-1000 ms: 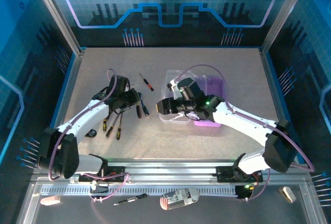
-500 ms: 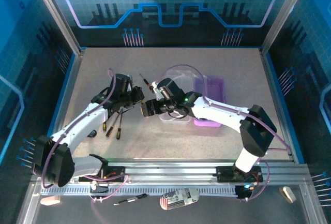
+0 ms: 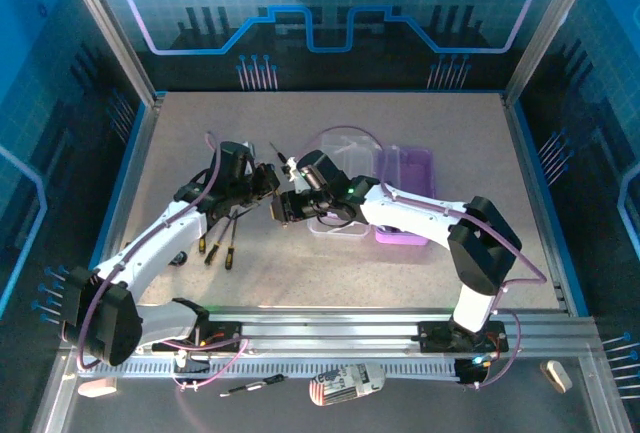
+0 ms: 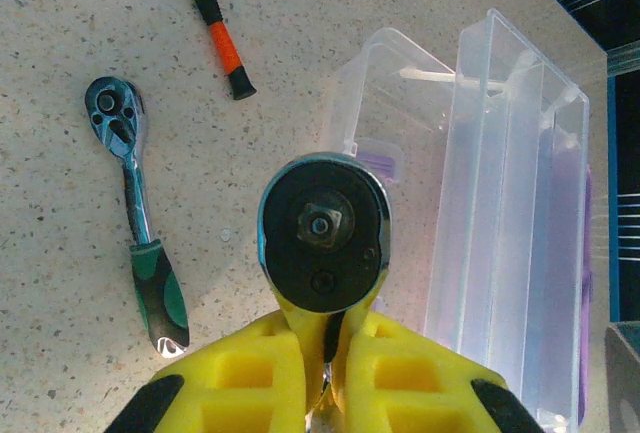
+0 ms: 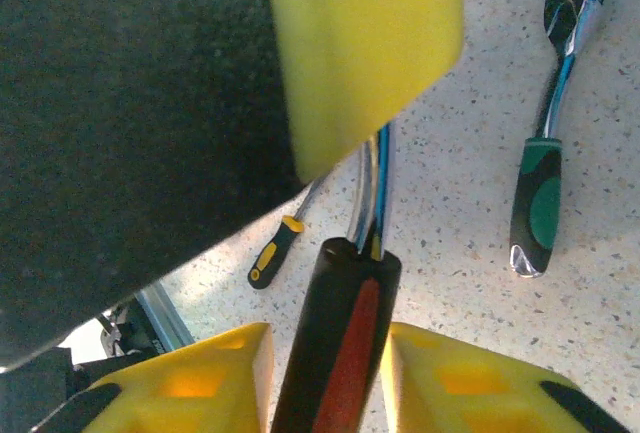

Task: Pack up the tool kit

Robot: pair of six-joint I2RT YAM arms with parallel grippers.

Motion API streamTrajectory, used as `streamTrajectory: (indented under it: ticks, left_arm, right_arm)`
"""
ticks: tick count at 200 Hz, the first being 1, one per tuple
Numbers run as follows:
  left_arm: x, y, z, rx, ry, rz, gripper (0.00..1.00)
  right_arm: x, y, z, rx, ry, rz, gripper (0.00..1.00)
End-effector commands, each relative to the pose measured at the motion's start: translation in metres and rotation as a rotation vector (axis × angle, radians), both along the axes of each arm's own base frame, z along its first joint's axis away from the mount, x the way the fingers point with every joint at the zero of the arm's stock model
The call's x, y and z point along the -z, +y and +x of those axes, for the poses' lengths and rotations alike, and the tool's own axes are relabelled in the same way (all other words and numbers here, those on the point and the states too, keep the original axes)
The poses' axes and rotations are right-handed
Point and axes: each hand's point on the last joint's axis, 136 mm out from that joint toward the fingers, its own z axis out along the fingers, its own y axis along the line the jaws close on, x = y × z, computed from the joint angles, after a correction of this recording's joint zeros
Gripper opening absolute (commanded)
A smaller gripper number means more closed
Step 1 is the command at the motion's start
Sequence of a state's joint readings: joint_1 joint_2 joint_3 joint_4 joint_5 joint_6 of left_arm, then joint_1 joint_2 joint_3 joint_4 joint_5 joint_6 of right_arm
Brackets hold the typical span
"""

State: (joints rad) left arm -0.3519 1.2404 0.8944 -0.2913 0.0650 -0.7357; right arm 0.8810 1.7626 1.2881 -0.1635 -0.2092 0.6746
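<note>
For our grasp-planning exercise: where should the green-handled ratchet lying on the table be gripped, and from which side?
Grip the green-handled ratchet by its thick green-and-black handle, coming straight down and squeezing across its width. It lies flat with bare table on both sides; the chrome neck is thinner and likely slippery.

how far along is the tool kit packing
Done: the tool kit box lies open, nothing visibly in it. In hand: left gripper shut on a ratchet, right gripper flanking its handle. To do: green ratchet and screwdrivers lie on the table.
</note>
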Motion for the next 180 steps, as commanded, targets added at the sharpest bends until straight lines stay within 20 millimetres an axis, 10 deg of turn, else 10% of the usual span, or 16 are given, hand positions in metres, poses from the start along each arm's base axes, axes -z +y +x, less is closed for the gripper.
streamTrajectory:
  ticks: [1,22,86,119,180]
  left_arm:
    - [-0.018,-0.004,0.001,0.0,-0.06,-0.046,0.05]
    - [-0.017,-0.002,0.0,-0.008,-0.063,-0.039,0.18]
    - [-0.036,0.052,-0.023,-0.218,-0.181,0.049,0.98]
    - [-0.015,0.088,-0.045,-0.385,-0.175,0.082,0.99]
    - [0.013,0.089,-0.056,-0.387,-0.123,0.074,0.99]
  right_arm:
    - [-0.008,0.004,0.005,0.018,-0.017,0.021,0.25]
    - [-0.01,0.002,0.006,0.026,-0.028,0.026,0.19]
    - [-0.014,-0.021,0.0,0.049,-0.066,-0.021,0.17]
    - [-0.019,-0.04,-0.003,0.06,-0.096,-0.054,0.17]
    - [-0.036,-0.111,0.02,0.188,-0.146,-0.114,0.17]
